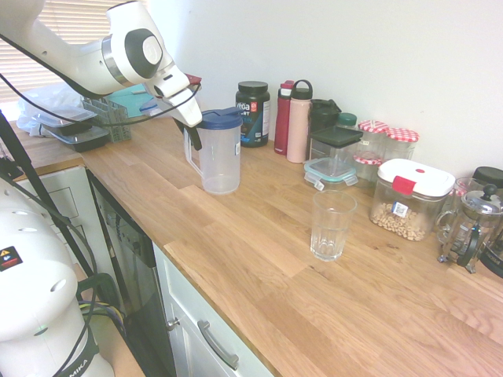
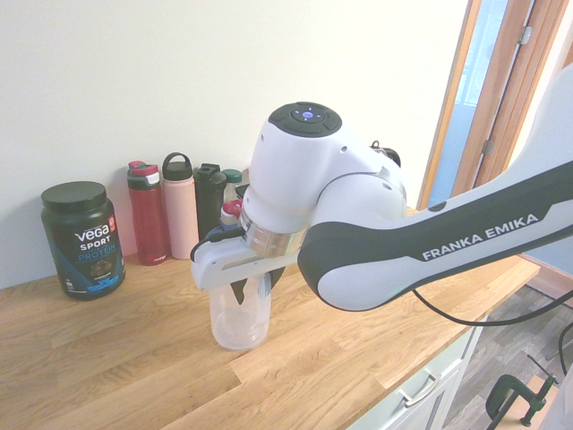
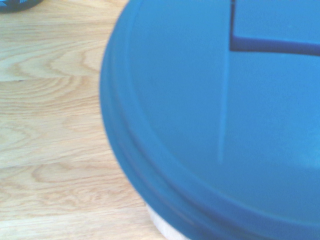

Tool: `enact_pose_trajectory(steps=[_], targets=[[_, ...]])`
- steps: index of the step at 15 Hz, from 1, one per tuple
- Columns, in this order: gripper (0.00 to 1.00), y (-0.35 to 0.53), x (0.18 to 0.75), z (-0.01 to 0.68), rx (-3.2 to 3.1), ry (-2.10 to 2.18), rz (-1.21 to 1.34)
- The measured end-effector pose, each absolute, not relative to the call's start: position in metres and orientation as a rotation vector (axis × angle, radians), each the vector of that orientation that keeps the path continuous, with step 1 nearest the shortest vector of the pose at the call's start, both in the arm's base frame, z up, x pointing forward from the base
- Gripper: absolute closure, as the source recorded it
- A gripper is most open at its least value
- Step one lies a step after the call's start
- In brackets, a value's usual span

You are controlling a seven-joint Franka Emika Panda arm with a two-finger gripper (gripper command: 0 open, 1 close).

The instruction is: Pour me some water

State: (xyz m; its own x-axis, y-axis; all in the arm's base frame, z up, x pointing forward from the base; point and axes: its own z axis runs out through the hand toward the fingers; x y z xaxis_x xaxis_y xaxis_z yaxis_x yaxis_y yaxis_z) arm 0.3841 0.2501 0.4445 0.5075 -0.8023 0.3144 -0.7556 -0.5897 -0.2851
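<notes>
White glossy arm point(image 2: 358, 224), black FRANKA EMIKA band; grey joint disc, black cables

A long wooden counter point(image 1: 259, 259) holds everything. A clear jug point(image 1: 219, 153) with a blue lid stands right at the claw point(image 1: 191, 129), and an empty glass point(image 1: 331, 225) stands well away from it. Bottles point(image 1: 292, 120) and jars point(image 1: 410, 199) line the wall behind.

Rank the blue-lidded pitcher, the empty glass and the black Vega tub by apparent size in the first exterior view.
1. blue-lidded pitcher, plainly the largest.
2. and 3. empty glass and black Vega tub look alike; the glass stands nearer the camera, so no ranking.
</notes>
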Motion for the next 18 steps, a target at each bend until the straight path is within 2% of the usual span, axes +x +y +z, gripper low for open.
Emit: enact_pose_trajectory(steps=[11, 18], targets=[[1.00, 0.218, 0.373, 0.458, -2.648, 1.327, -0.603], [1.00, 0.088, 0.308, 0.536, -2.874, 0.840, -0.479]])
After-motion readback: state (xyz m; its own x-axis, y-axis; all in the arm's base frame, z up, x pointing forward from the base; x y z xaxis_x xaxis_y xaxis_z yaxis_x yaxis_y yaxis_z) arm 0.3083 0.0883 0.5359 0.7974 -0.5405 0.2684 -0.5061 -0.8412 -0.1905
